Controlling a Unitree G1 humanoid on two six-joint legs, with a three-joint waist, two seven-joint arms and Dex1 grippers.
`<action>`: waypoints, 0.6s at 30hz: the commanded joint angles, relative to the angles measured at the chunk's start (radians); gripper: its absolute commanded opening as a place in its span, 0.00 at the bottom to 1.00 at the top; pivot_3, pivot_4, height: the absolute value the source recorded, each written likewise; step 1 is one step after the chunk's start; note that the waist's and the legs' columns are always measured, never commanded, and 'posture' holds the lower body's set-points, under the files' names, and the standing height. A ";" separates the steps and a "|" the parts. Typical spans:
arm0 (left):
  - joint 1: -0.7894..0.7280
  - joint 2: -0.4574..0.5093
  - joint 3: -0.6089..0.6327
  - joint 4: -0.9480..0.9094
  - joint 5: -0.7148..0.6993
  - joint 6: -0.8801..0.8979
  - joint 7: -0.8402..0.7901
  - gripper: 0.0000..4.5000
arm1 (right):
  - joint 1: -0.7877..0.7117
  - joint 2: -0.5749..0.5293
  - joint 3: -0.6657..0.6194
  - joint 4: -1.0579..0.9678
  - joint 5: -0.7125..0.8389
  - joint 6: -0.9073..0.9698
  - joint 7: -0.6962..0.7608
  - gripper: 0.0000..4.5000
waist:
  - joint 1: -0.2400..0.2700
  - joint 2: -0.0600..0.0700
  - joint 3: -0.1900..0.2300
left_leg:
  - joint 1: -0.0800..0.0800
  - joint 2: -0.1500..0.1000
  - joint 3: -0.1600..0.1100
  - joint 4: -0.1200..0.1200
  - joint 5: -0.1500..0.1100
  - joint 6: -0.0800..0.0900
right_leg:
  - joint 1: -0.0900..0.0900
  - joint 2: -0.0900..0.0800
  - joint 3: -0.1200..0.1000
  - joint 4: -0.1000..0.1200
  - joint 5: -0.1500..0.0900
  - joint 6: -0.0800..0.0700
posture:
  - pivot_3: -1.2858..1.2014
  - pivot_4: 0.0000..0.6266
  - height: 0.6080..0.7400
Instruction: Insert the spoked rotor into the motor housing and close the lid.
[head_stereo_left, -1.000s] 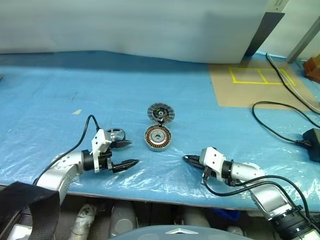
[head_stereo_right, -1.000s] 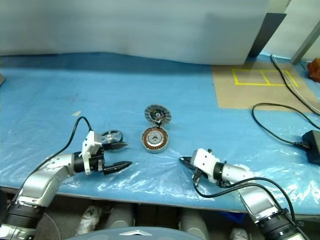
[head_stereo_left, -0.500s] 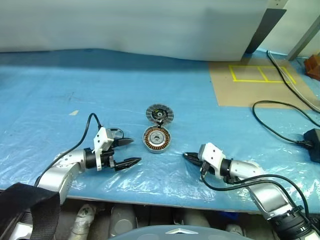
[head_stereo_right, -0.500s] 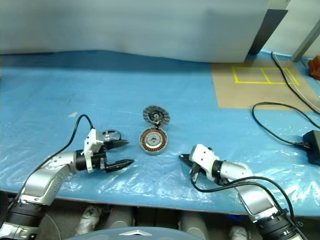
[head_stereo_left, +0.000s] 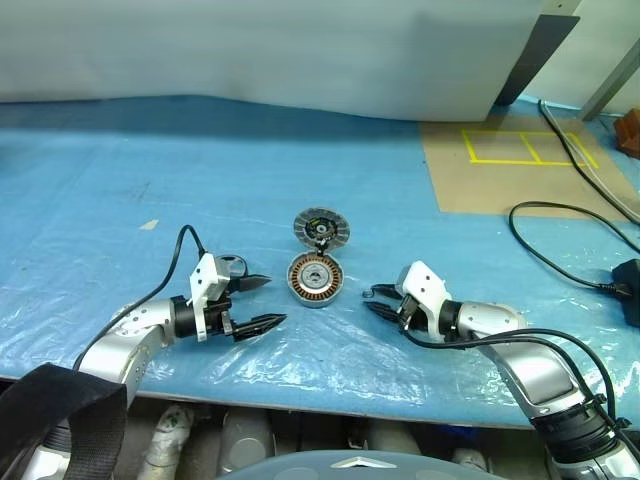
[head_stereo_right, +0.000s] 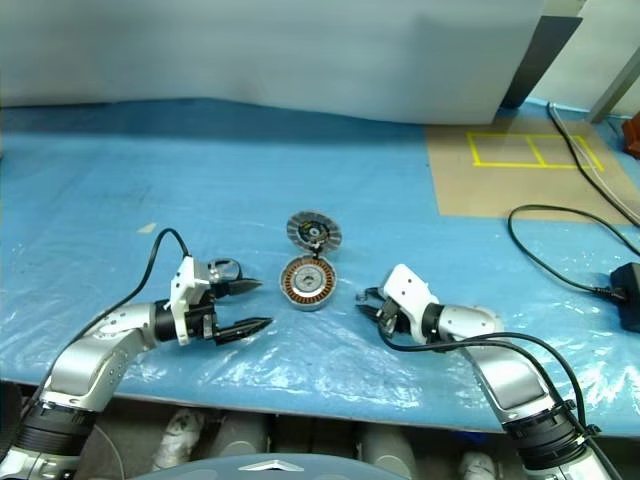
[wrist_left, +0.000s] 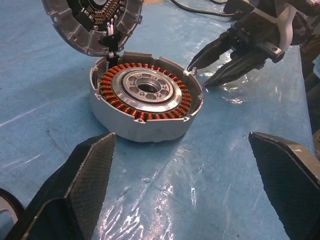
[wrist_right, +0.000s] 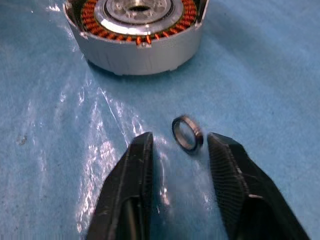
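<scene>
Blue plastic sheeting (head_stereo_left: 420, 250) under an opened motor, one gripper on either side.

Copper-wound motor housing (head_stereo_left: 316, 279) sits mid-table with the lid (head_stereo_left: 321, 229) lying open at its far edge, dark inside up; the spoked rotor (head_stereo_left: 231, 267) lies left of the housing, behind the far finger of the left gripper (head_stereo_left: 263, 302), whose jaws gape wide and empty; right gripper (head_stereo_left: 378, 300) jaws stand partly open, holding nothing, a small metal ring (wrist_right: 187, 133) up off the sheet at the far finger's tip.

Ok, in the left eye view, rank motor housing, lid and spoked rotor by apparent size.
1. Motor housing, largest.
2. Lid, close behind; it lies farther from the camera, so unsure.
3. Spoked rotor, smallest, though the left gripper partly hides it.
</scene>
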 joint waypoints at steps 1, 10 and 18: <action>-0.008 0.003 0.005 -0.017 -0.006 -0.007 -0.005 1.00 | -0.016 0.000 -0.027 -0.082 0.027 0.038 0.001 0.45 | 0.000 0.000 0.000 | 0.000 0.000 0.000 0.000 0.000 0.000 | 0.000 0.000 0.000 0.000 0.000 0.000 | 0.52 0.24 1.00; -0.030 -0.008 -0.010 -0.016 0.000 0.003 0.007 1.00 | -0.050 0.043 -0.053 -0.099 0.009 0.048 -0.065 0.45 | 0.000 0.000 0.000 | 0.000 0.000 0.000 0.000 0.000 0.000 | 0.000 0.000 0.000 0.001 0.000 0.000 | 0.52 0.24 1.00; -0.039 0.005 -0.002 -0.062 -0.022 0.049 0.020 1.00 | -0.005 0.046 0.004 -0.057 -0.036 0.006 -0.058 0.45 | 0.000 0.000 0.000 | 0.000 0.000 0.000 0.000 0.000 0.000 | 0.000 0.000 0.000 0.000 0.000 0.000 | 0.52 0.24 1.00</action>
